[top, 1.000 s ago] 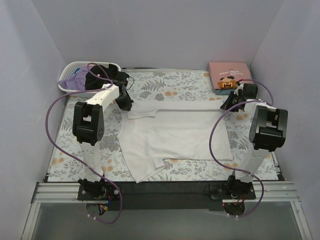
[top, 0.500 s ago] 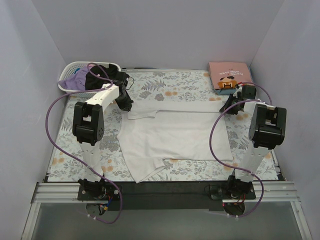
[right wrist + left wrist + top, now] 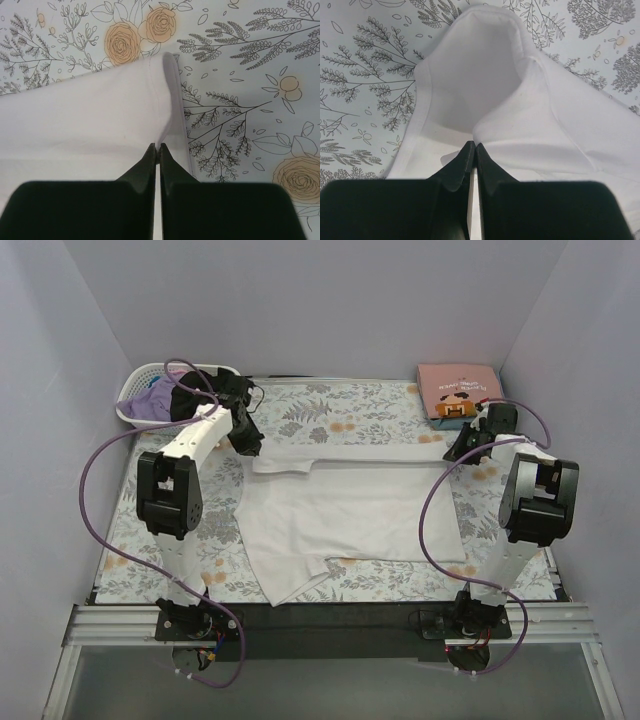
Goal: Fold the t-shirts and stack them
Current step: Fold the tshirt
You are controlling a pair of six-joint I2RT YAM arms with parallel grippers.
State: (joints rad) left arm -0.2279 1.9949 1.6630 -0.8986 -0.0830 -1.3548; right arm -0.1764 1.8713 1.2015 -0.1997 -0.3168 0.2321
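A plain white t-shirt [image 3: 345, 510] lies spread on the floral table cloth, its far edge pulled into a straight taut band. My left gripper [image 3: 250, 443] is shut on the shirt's far left part; in the left wrist view [image 3: 473, 146] a lifted fold of white cloth [image 3: 485, 85] rises from the pinched tips. My right gripper [image 3: 456, 450] is shut on the shirt's far right corner; in the right wrist view [image 3: 158, 146] the hem [image 3: 170, 95] runs up from the tips. A pink book with a cartoon print lies at the far right.
A white slotted basket [image 3: 140, 412] at the far left corner holds lavender [image 3: 152, 398] and black [image 3: 190, 400] shirts. Grey walls close the table on three sides. Purple cables loop from both arms. The black rail with the arm bases runs along the near edge.
The left gripper has moved slightly up while holding the shirt's far edge, which is now drawn straighter. The left arm has shifted a little to the left.
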